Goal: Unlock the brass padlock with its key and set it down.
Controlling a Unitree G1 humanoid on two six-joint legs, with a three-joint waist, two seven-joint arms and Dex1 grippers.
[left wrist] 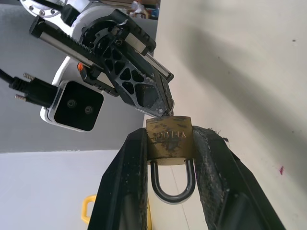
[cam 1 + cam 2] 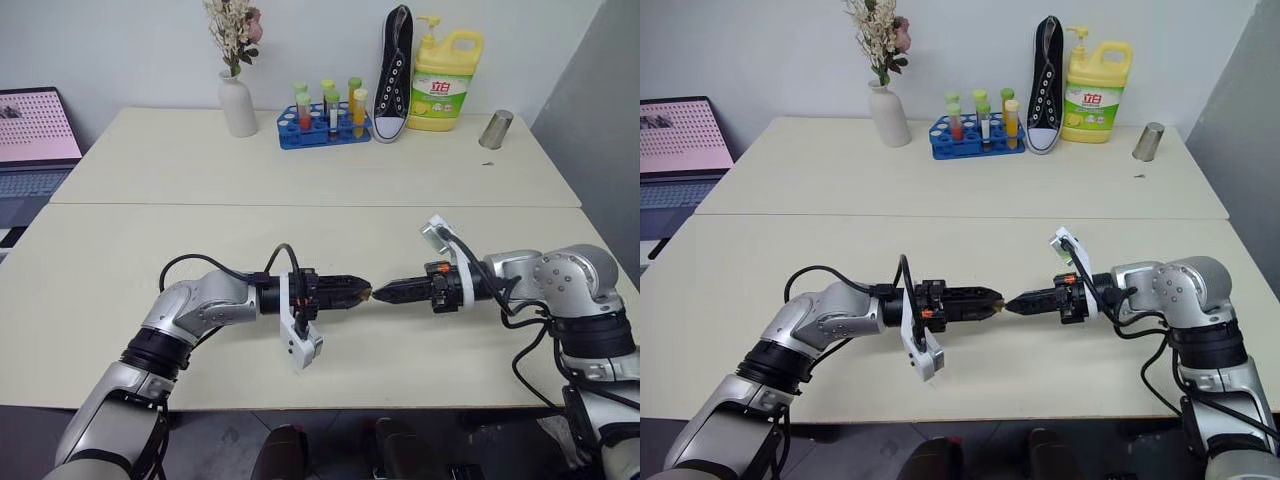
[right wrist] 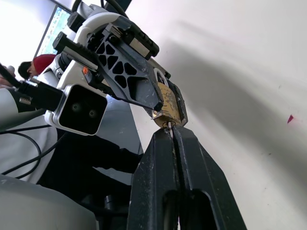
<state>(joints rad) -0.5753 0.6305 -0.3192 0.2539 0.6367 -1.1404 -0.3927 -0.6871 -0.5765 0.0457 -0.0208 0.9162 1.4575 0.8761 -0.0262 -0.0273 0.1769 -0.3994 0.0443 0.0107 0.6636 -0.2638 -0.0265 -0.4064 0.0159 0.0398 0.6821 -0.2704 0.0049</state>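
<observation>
Over the table (image 2: 330, 250), tip to tip, the left gripper (image 1: 169, 158) has its jaws clamped on the sides of the brass padlock (image 1: 169, 142), shackle pointing back between them; the right gripper (image 3: 172, 134), jaws pressed together, touches the padlock's bottom face, key hidden.

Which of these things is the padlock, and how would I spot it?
Look above the near half of the cream table, where the two gripper tips meet. The left gripper clamps the brass padlock: tiny, gold-coloured, with a silvery shackle loop, unlike the black fingers around it.
</observation>
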